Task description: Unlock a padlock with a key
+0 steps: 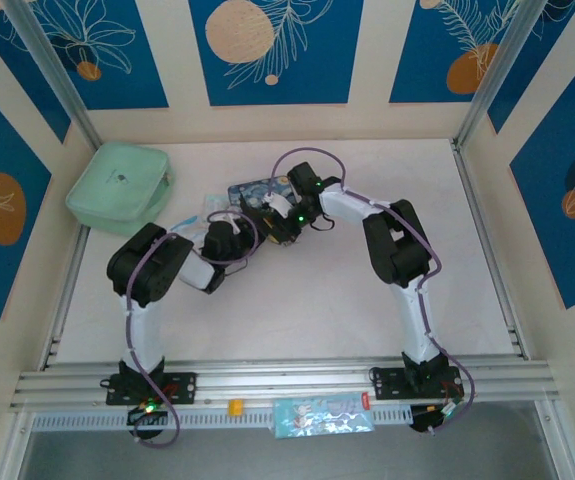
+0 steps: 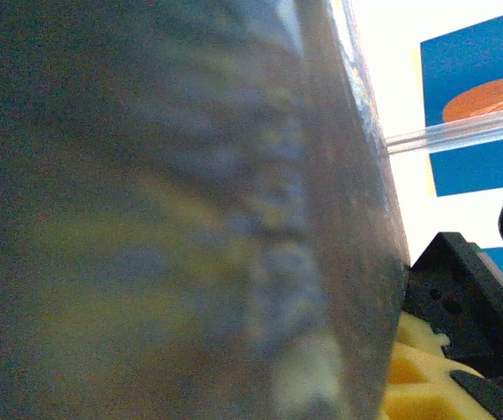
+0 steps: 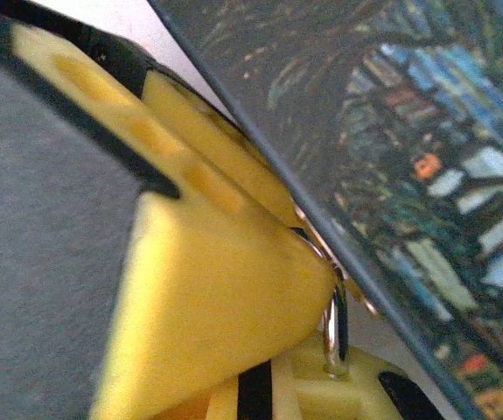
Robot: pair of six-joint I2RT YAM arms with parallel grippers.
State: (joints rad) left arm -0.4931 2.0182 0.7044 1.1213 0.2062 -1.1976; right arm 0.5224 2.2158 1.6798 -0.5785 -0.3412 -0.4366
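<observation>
The padlock (image 3: pixel 334 328) shows as a thin metal shackle pinched between the right gripper's (image 3: pixel 314 346) closed yellow fingers, hard against one blue tin (image 3: pixel 426 175) toward the far edge of the desk (image 1: pixel 307 320); the left gripper (image 1: pixel 245 222) crowds the same tin, its jaws unreadable; one mint pouch (image 1: pixel 119 187) lies in the far-left corner.

Lid of tin (image 3: pixel 391 157): painted metal by look, glossy, smooth. Thin shackle of padlock (image 3: pixel 333 328): bright polished metal. Yellow right gripper fingers (image 3: pixel 216 289): matt plastic, faintly grainy, black plastic trim. Mint-green pouch (image 1: pixel 119 186): soft matt cloth. White table (image 1: pixel 297 310): matt, smooth. Near-edge rail (image 1: pixel 287 382): bare silvery metal.
</observation>
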